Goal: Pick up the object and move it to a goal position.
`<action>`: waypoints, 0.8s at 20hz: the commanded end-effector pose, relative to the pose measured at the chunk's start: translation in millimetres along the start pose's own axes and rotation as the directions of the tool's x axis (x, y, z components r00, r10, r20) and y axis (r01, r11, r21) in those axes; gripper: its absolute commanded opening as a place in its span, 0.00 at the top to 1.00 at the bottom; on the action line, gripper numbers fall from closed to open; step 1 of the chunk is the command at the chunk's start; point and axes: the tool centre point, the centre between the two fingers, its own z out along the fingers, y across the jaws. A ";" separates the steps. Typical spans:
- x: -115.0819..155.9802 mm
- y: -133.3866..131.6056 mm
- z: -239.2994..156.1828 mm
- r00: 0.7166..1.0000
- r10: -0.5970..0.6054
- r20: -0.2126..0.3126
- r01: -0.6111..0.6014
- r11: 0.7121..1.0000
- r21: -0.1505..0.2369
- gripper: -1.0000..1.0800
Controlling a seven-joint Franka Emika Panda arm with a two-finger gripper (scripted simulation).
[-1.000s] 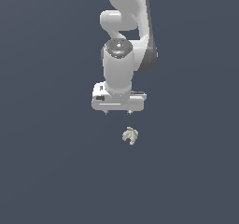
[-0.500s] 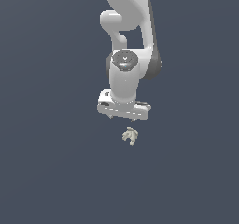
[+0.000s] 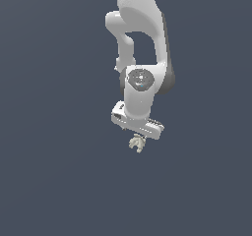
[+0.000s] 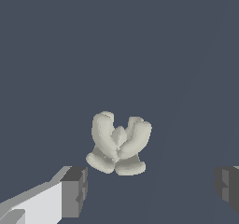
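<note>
The claw (image 3: 138, 135) of the white Panda arm (image 3: 142, 58) hung spread wide just above the object (image 3: 137, 143), its dark fingertips (image 4: 74, 190) standing well apart on either side with nothing between them but open space. The object, a small pale cream lump with several stubby prongs, sat directly under the claw's palm bar in the exterior view and, seen from the wrist camera, lay beyond the line between the two fingers, touching neither. Its prongs fanned out in a cluster, two rounded lobes at its base. The surface (image 3: 59, 181) around it was a flat, unbroken dark slate blue filling both views from edge to edge, without seam, horizon or visible shadow; whether it was a desk or a floor could not be told. The arm descended from the top of the exterior view, its wrist tilted slightly so the claw's bar sloped down toward the exterior view's right
</note>
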 end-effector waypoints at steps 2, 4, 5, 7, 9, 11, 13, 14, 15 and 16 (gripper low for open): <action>0.9 -8.2 9.9 0.998 0.067 0.000 -0.067 0.998 0.001 0.04; 1.1 -11.9 14.4 0.995 0.096 0.001 -0.096 0.995 0.001 0.04; 1.1 -13.5 16.4 0.994 0.108 0.001 -0.108 0.994 0.001 0.04; 1.2 -16.2 19.8 0.992 0.130 0.001 -0.130 0.992 0.001 0.04; 1.3 -18.3 22.5 0.989 0.147 0.001 -0.147 0.989 0.001 0.04; 1.3 -19.9 24.4 0.987 0.159 0.001 -0.159 0.987 0.001 0.04; 1.3 -20.8 25.5 0.986 0.166 0.001 -0.166 0.986 0.001 0.04; 1.3 -21.0 25.8 0.986 0.168 0.001 -0.168 0.986 0.001 0.04; 1.3 -21.0 25.9 0.986 0.168 0.001 -0.168 0.986 0.001 0.04; 1.0 -20.7 25.6 0.986 0.164 0.001 -0.164 0.986 0.001 0.04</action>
